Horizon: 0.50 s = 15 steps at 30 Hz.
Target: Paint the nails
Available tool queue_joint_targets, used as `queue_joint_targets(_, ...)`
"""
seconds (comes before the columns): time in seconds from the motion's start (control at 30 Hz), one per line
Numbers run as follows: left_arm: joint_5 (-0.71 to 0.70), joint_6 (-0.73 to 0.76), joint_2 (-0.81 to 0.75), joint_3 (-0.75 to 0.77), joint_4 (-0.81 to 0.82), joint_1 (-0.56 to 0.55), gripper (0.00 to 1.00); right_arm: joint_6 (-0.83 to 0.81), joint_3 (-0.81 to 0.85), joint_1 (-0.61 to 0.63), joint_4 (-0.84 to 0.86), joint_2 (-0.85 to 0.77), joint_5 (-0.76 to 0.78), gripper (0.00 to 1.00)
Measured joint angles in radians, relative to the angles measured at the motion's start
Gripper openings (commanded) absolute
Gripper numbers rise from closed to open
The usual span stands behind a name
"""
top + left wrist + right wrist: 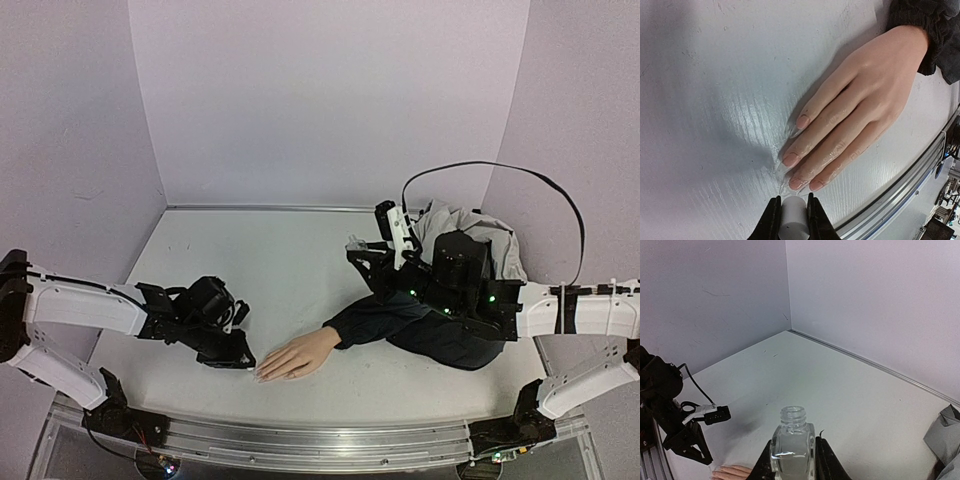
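A white cylinder [792, 222] sits clamped in the left gripper [792, 201], just beside the nails [802, 121], glossy pale pink, on a mannequin hand [870, 90] lying on the table [710, 100]. The right gripper [792, 462] clasps a clear bottle [791, 437].

We see soft, even light; in the left wrist view glare streaks the table [740, 75] at 9 o'clock of the nails [803, 121]; a soft shadow lies toward 8 o'clock; the top view bows at its edges.
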Motion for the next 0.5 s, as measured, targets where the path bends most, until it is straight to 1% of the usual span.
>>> queue_joint_targets(0.5, 0.014, 0.011, 0.026, 0.013, 0.018, 0.0, 0.0, 0.001, 0.0, 0.0, 0.0, 0.0, 0.0, 0.0)
